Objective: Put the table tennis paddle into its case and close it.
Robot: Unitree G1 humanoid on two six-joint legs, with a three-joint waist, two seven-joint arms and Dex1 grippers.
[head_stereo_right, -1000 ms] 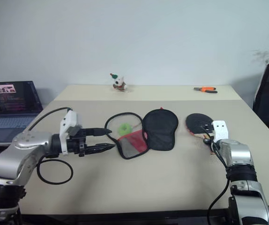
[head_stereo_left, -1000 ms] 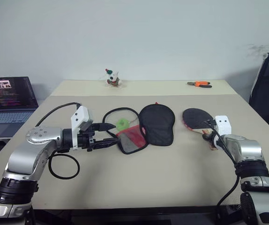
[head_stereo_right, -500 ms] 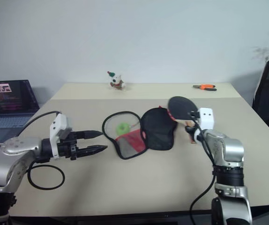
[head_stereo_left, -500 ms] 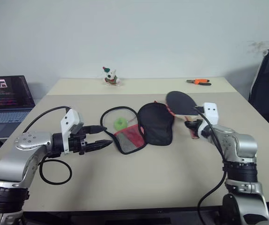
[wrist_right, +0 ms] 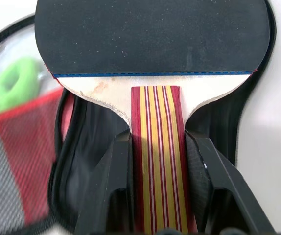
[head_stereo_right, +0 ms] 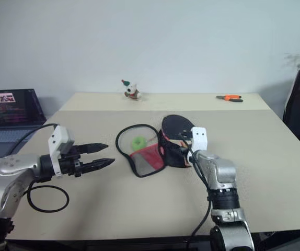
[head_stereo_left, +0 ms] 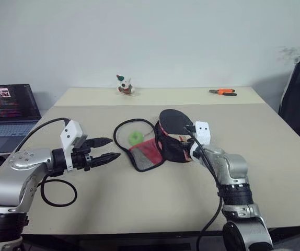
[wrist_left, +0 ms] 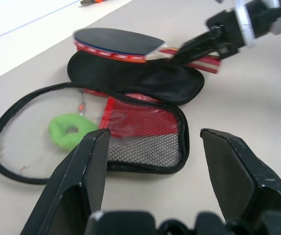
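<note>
Our right hand has swung in from the right side of the beige surface, where it was a second ago, and now holds the table tennis paddle, a flat round black-rubber blade on a red-and-yellow striped wooden handle, above the open case; its two black fingers are clamped on either side of that handle. The blade is raised off the surface, roughly level, over the dark fabric lobe of the case, a soft black paddle-shaped zip pouch lying unzipped and spread flat, with a red panel, a fine mesh pocket and a green ring-shaped pull tag inside its looped zip edge. The right forearm reaches forward and inward, wrist dipped slightly. Our left hand has pulled a little back to the left since that earlier moment; it hovers level just left of the case, pointing toward it, its fingers spread apart and holding nothing. Farther out we see a small toy figure and orange-handled pliers near the far edge, and an open laptop at the left.
</note>
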